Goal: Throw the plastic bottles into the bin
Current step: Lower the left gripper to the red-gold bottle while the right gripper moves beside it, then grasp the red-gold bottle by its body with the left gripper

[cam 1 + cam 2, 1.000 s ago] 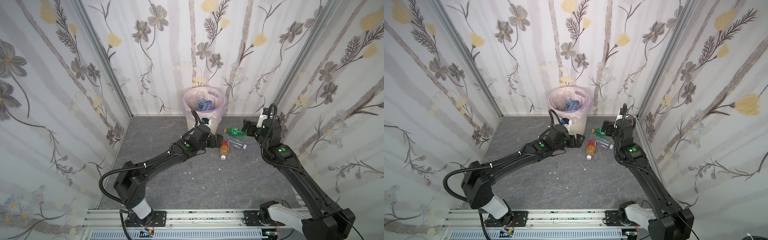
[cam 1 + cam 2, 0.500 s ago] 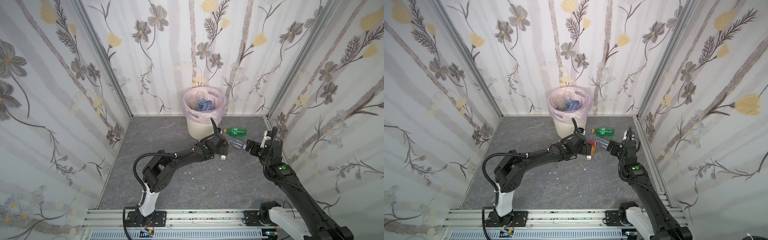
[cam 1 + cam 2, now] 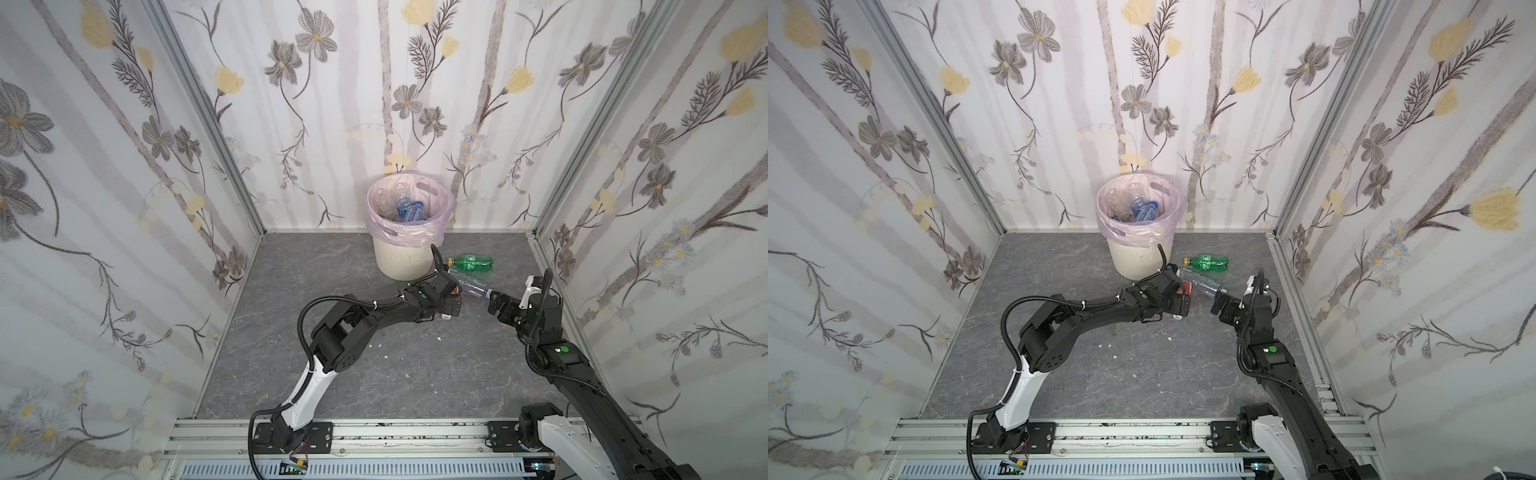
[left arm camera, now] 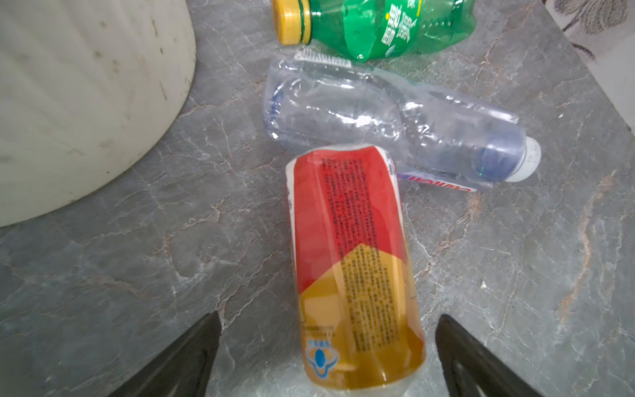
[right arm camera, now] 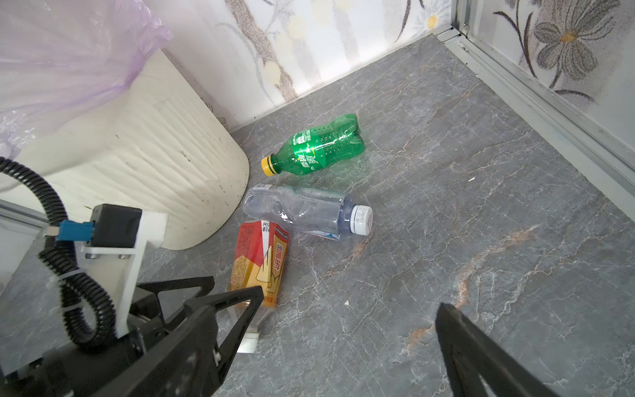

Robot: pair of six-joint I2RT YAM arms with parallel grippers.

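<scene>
Nearest the base rail, both arms reach low over the grey table [image 3: 374,374]. In both top views the left arm [image 3: 395,311] covers nearly all of the orange bottle [image 3: 457,291], leaving only a red sliver and its white tip in sight. The left wrist view fills that gap. There the left fingers [image 4: 185,364] stand wide apart, one on each side of the orange bottle's neck half. Table shows in both gaps, so they grip nothing. That view cuts off the bottle's neck end, which the right wrist view shows partly behind black fingers.

The right fingers [image 5: 464,354] are also spread wide and empty. We see one clearly, while the other merges with the black of the left arm and we cannot separate them. The clear bottle [image 5: 302,209] lies on its side ahead of their tips, not between them, its white cap pointing their way. Its flank touches the orange bottle's base.

Just beyond lies the green bottle [image 5: 319,147], its yellow cap toward the bin [image 3: 399,257]. The left wrist view cuts this bottle off.

Farthest back, the bin stands by the back wall, lined with a pink bag [image 3: 415,232]. The wrist views show only its outside. Only the top views look inside, at a jumble of clear and blue-labelled bottles [image 3: 409,210] we cannot count.
</scene>
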